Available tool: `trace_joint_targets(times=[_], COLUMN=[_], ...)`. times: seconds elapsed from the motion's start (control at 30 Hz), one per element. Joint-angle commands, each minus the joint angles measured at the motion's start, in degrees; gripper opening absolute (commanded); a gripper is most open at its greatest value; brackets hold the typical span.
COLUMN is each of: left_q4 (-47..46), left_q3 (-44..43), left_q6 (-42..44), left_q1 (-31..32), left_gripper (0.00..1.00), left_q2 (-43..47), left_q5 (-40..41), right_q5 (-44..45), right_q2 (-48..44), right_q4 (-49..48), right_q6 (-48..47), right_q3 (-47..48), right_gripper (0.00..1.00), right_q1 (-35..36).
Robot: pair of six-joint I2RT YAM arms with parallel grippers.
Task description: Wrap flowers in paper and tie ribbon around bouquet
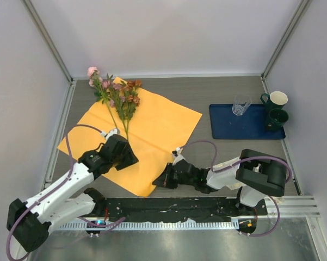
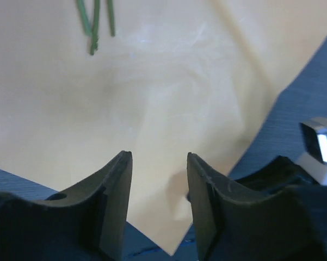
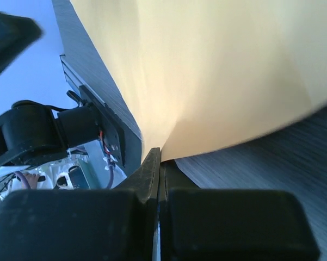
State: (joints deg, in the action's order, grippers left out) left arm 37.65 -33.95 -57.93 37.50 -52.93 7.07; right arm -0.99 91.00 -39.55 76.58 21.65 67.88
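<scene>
The jaws of the right gripper (image 3: 159,156) are pressed together on the near right edge of the paper (image 1: 158,122), close to its nearest corner. Those of the left gripper (image 2: 159,163) stand apart over the sheet, holding nothing. The paper lies flat like a diamond. The flowers (image 1: 119,95) lie across its far left part, blooms at the far corner and stems (image 2: 92,27) running back toward the arms. The stem ends stop just beyond the left fingers, so that arm is much the nearer to them. From the pinched edge they lie away and to the left, which I'd guess is the way a fold must travel. The table (image 1: 223,157) is bare grey around the sheet. A blue tray (image 1: 228,130) with a glass (image 1: 240,105) and two mugs (image 1: 276,109) sits well apart on the right. I see cream ribbon partly hidden under the right arm.
</scene>
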Motion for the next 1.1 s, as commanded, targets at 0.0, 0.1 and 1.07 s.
trace_joint_targets(times=[0.0,0.1,1.07], left_q4=[6.29,8.93,-6.79], left_q3=[-8.57,-12.88,-13.86], left_q6=[3.09,3.53,4.50], left_q1=[0.03,-0.05,-22.09], left_gripper=[0.56,0.58,0.56], left_q2=[5.46,6.87,-6.48], left_q5=[5.84,7.78,-13.21], right_q5=[-4.17,-7.26,-27.04], right_q2=[-2.23,-0.75,7.53], right_q4=[6.23,10.01,13.37], right_q6=[-3.89,-5.82,-13.21], right_q3=[7.78,12.53,21.70], right_gripper=[0.00,0.00,0.14], right_q1=[-4.05,-7.57,-20.50])
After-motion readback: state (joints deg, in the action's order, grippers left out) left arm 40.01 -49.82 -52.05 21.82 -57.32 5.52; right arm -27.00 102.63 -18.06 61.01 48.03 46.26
